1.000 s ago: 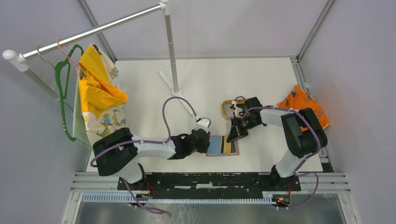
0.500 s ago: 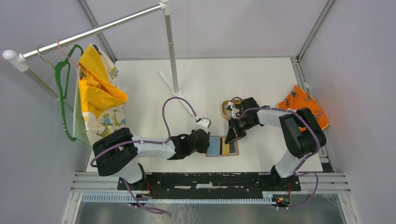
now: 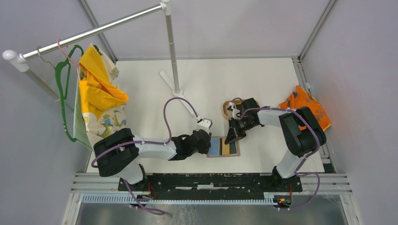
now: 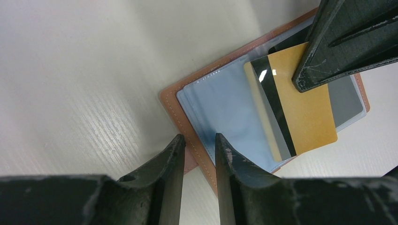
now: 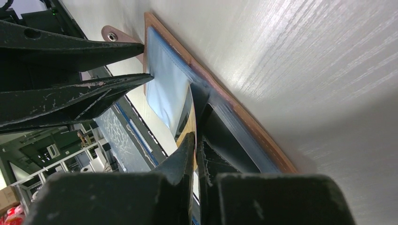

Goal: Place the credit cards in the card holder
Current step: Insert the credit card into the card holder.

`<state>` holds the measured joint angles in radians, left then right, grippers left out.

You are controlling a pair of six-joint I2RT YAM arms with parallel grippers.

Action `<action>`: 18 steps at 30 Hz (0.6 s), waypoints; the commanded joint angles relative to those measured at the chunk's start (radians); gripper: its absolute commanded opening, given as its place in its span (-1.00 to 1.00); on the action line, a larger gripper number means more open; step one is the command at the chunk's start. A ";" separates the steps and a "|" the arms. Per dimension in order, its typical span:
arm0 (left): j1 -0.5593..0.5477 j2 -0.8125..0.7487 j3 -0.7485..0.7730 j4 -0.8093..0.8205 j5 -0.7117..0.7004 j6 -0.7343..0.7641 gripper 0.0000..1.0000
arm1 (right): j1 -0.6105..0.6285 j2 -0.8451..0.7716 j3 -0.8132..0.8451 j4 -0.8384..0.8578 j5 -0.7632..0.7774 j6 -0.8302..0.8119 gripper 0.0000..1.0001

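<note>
The card holder [image 3: 217, 147] lies open near the table's front, reddish-brown with clear bluish sleeves. My left gripper [image 3: 207, 143] is shut on its left edge; in the left wrist view [image 4: 199, 146] the leather border [image 4: 172, 96] sits between the narrow jaws. My right gripper [image 3: 232, 136] is shut on a gold card with a black stripe [image 4: 305, 117], holding its far end tilted over the right half of the holder. The right wrist view shows the card's edge [image 5: 189, 123] between the fingers and the holder [image 5: 244, 123] beyond. A dark card [image 4: 279, 47] lies under the gold one.
A tan oval tray [image 3: 227, 108] sits just behind the right gripper. An orange cloth [image 3: 304, 107] lies at the right edge. A clothes rail stand [image 3: 174, 61] rises from mid-table, with a green hanger [image 3: 62, 89] and yellow cloth [image 3: 99, 93] at left.
My right gripper has shifted slightly left and nearer the holder with the gold card. The left gripper and the holder have not moved.
</note>
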<state>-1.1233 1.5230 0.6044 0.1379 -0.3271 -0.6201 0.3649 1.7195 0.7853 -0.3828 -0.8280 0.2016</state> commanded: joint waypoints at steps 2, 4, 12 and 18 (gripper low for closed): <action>-0.003 0.019 0.013 0.043 0.024 0.026 -0.29 | 0.014 0.034 0.011 0.053 0.041 0.009 -0.86; -0.004 0.018 0.014 0.043 0.025 0.025 -0.28 | 0.015 0.041 0.012 0.060 0.037 0.013 -0.83; -0.005 -0.111 0.015 0.013 0.068 0.026 -0.13 | 0.016 0.047 0.026 0.061 0.033 -0.003 -0.68; -0.020 -0.250 0.023 0.061 0.159 0.005 -0.07 | 0.016 0.049 0.026 0.064 0.036 -0.009 -0.64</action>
<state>-1.1267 1.3560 0.6044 0.1154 -0.2455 -0.6201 0.3725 1.7496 0.7956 -0.3511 -0.8627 0.2222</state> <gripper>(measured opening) 0.480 0.175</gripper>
